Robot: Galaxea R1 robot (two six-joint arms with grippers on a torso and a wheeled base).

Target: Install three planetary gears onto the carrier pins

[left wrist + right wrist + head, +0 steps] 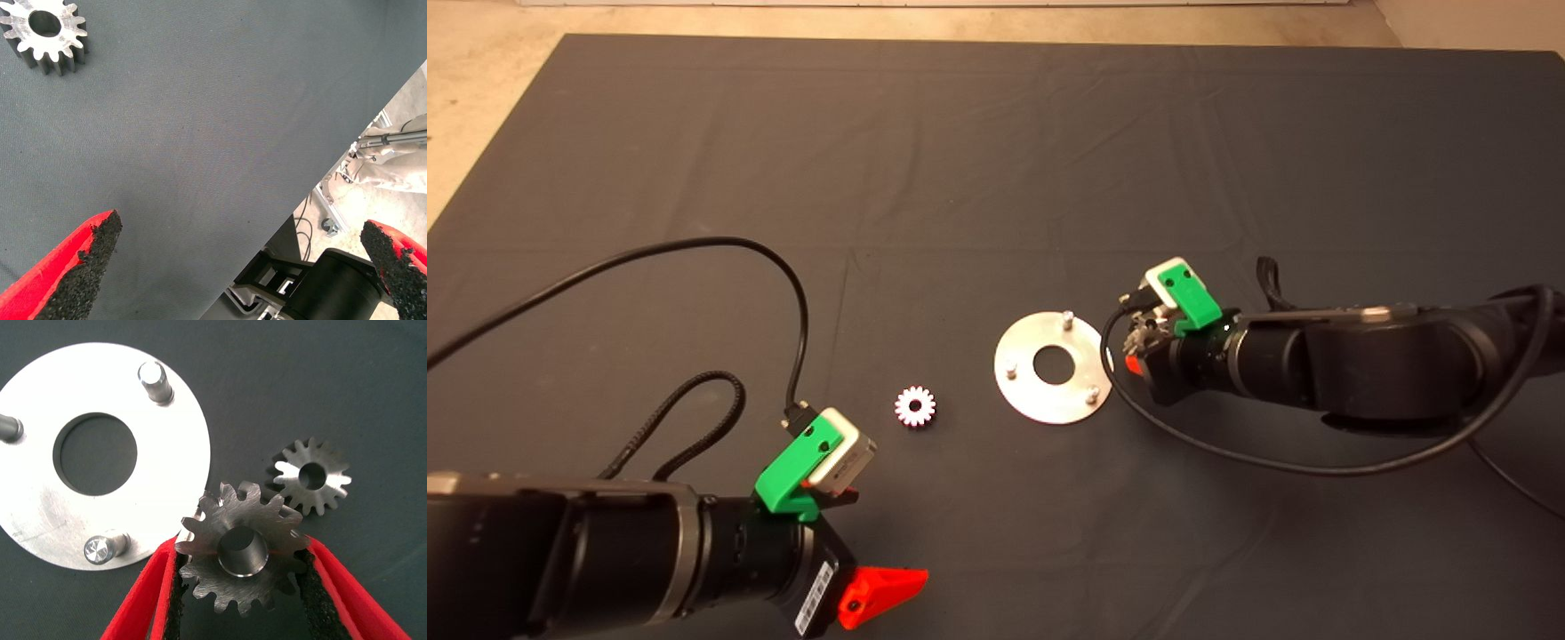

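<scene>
Lighting's pretty even, warm-tinted in the head view, and the dark mat (960,178) is rendered flat with only faint creases. Glare is thrown off the disc (173,473) beside the right jaws, but the pins (155,381) aren't smeared by it. The held gear (241,550) is kept sharp; soft shadows only.

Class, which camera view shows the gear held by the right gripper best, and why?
The right wrist view: the held gear is large in it, clamped between the right gripper pads, teeth and bore plain. In the head view the right gripper hides it beside the disc. The left wrist view shows only another gear.
</scene>
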